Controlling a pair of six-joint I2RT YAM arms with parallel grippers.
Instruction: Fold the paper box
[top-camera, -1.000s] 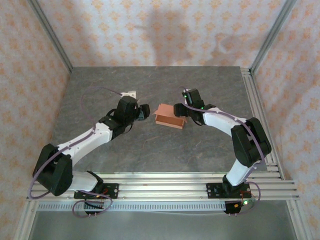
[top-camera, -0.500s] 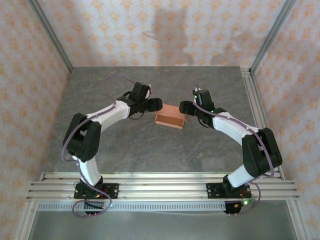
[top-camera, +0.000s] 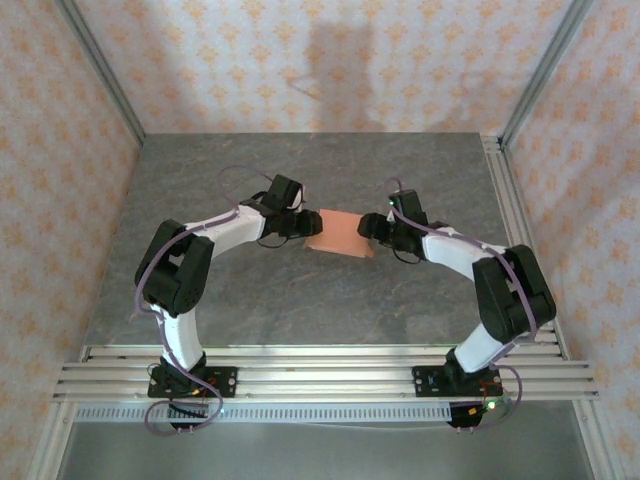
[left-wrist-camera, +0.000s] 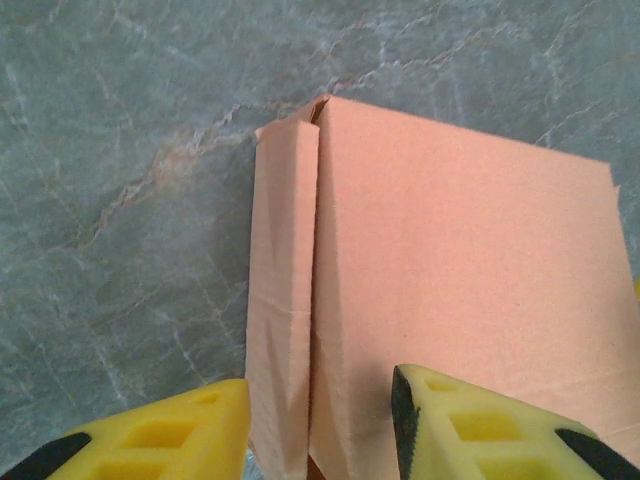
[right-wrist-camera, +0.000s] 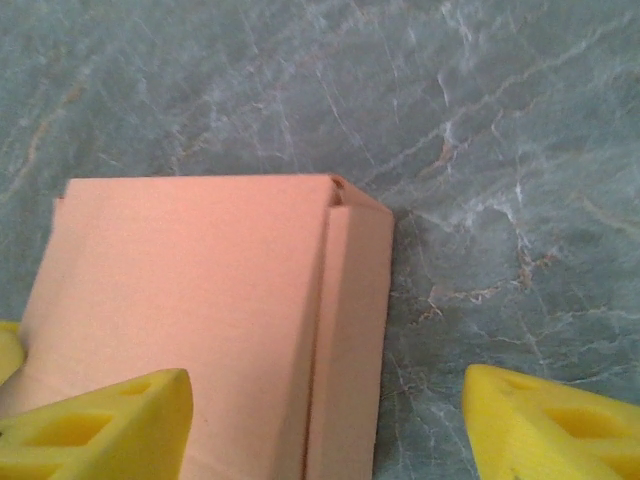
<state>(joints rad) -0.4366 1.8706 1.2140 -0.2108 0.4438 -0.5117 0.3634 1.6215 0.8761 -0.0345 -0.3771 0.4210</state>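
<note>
Salmon paper box (top-camera: 338, 232), folded rectangular; left gripper (left-wrist-camera: 318, 395) straddles its edge, grip unclear; right gripper (right-wrist-camera: 328, 385) spread.

Grey marbled table (top-camera: 300, 295), peach patterned walls (top-camera: 250, 60)

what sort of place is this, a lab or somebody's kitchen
Probably a robot test cell, not a kitchen: the left arm and right arm are bolted to aluminium rails, inside patterned wall panels on a metal frame.
</note>
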